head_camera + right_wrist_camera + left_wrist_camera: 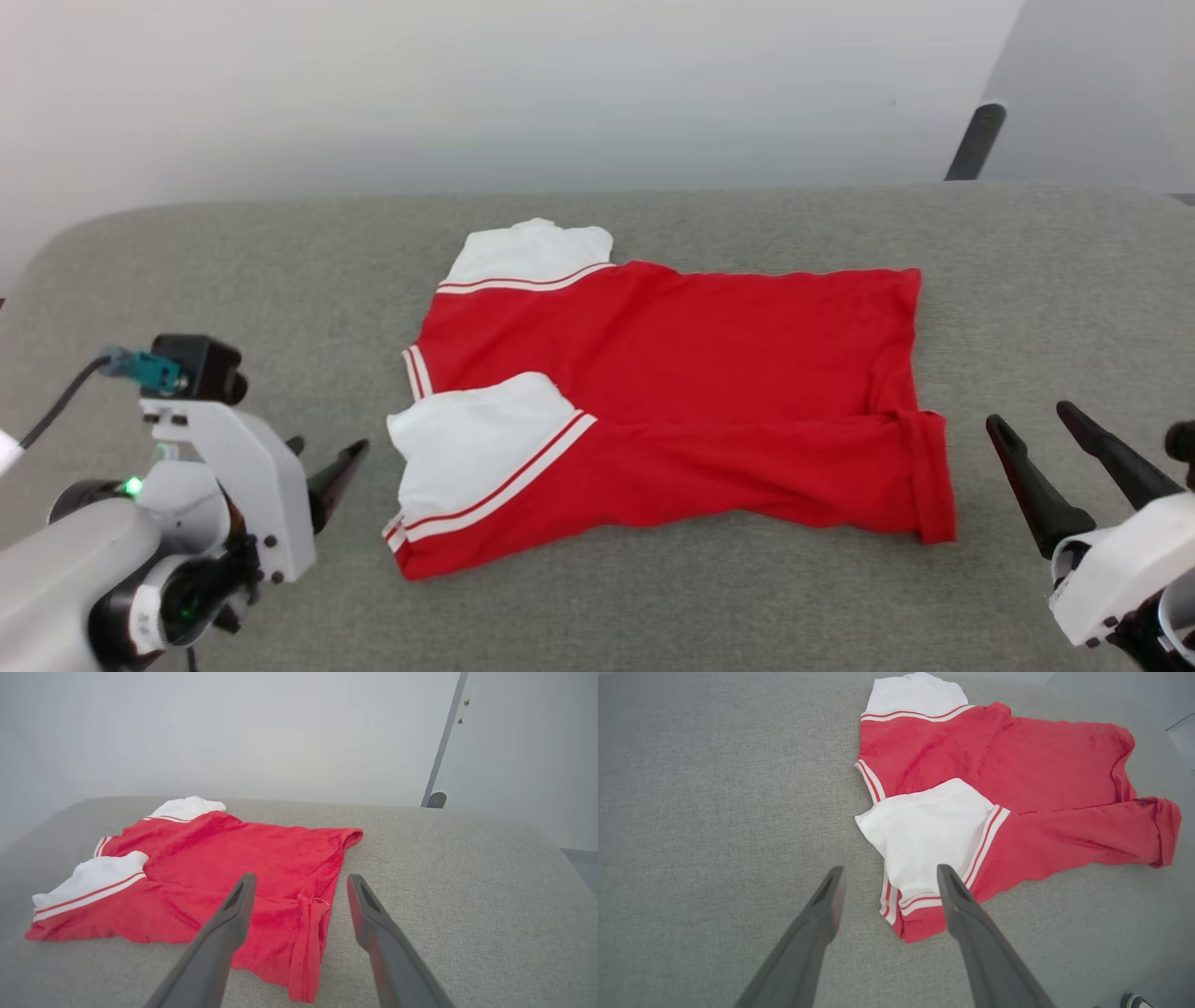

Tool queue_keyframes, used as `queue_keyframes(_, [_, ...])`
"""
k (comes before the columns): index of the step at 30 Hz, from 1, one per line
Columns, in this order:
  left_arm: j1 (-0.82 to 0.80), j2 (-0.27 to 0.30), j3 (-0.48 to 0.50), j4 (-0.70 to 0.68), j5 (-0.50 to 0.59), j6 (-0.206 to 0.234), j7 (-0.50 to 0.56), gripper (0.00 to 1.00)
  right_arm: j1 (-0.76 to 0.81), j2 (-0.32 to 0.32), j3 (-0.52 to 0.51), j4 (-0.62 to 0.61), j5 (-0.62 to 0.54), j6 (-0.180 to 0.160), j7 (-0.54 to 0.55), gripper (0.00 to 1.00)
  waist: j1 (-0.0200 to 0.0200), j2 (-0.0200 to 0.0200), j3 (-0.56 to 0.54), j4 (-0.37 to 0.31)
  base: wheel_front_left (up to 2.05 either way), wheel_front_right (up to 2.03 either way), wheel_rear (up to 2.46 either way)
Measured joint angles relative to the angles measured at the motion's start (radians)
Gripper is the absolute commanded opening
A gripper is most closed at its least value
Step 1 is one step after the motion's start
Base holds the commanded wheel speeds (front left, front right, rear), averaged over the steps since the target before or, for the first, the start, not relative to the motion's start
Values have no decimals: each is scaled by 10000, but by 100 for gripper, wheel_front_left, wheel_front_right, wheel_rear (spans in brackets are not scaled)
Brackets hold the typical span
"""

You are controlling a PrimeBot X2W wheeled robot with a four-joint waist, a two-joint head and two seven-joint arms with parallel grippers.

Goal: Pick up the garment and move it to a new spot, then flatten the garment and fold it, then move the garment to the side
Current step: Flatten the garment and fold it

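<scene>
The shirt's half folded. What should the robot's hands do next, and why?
Probably reach for the near edge, the left gripper first at its left corner. The left gripper and right gripper are open, off the jersey; its near side is folded over, the far white sleeve sticks out.

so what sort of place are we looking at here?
Probably an indoor test room or lab, not certain: a grey fabric-covered surface, a bare white wall behind it, and a single red jersey laid out on it.
</scene>
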Motion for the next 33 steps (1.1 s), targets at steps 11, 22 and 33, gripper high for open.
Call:
queue_keyframes(11, [228, 247, -173, 313, -1068, 489, 1469, 100, 820, 1057, -911, -1231, -297, -2, 198, 100, 0, 0, -3, -779, 0, 0, 0])
queue_keyframes(22, [355, -100, -487, 1499, -1666, 825, 2725, 100, 972, 1540, -1231, -1488, -291, -2, 313, 100, 0, 0, 493, -1400, 0, 0, 0])
queue_keyframes(33, [202, -779, -631, 2711, -1643, 675, 3035, 100, 811, 1662, -1267, -1484, -203, -2, 272, 100, 0, 0, 960, -1572, 0, 0, 0])
